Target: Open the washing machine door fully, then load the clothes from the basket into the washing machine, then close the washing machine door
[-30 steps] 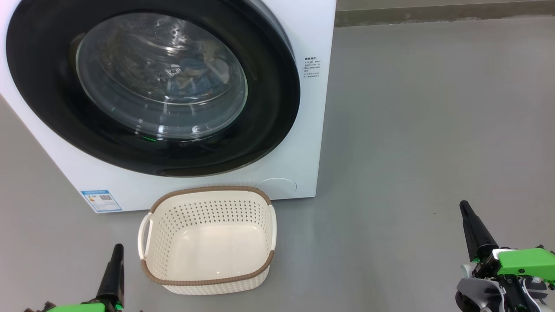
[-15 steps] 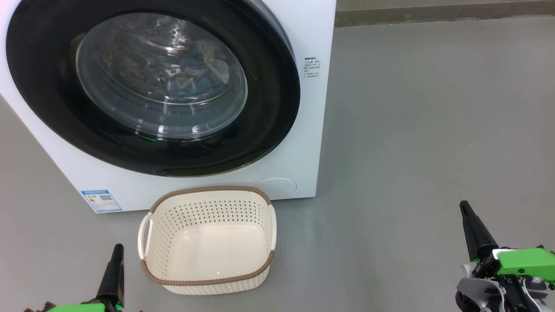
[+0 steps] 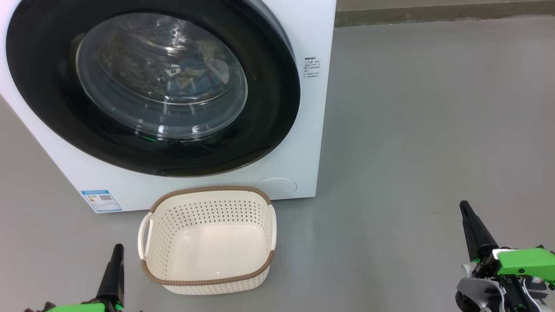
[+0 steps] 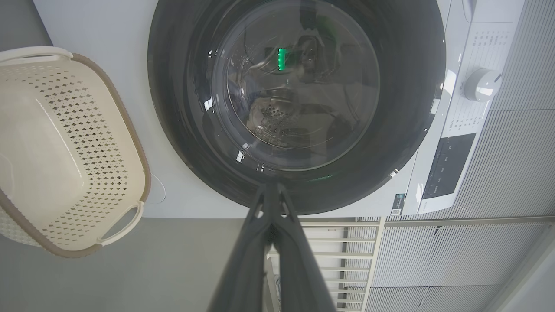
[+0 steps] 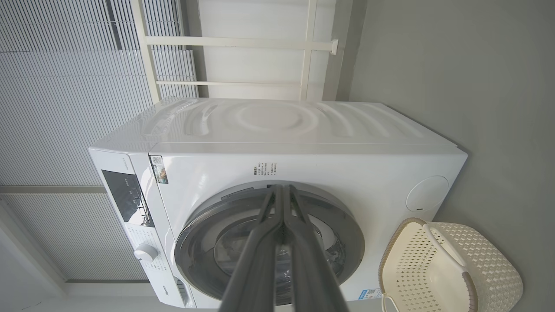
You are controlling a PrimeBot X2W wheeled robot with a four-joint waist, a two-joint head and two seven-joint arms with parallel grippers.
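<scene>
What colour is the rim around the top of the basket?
Brown, with a woven look, on the cream-white basket. It shows best in the head view.

My head cam crops the washing machine door (image 3: 269, 108) at the top. Through it I only get a dim blue-tan blur of the clothes (image 3: 195, 71). I can't read the small print label (image 3: 312, 68). Bottom edge cuts off the left gripper (image 3: 117, 249), and the left wrist cam clips the basket (image 4: 130, 143) at its left.
</scene>
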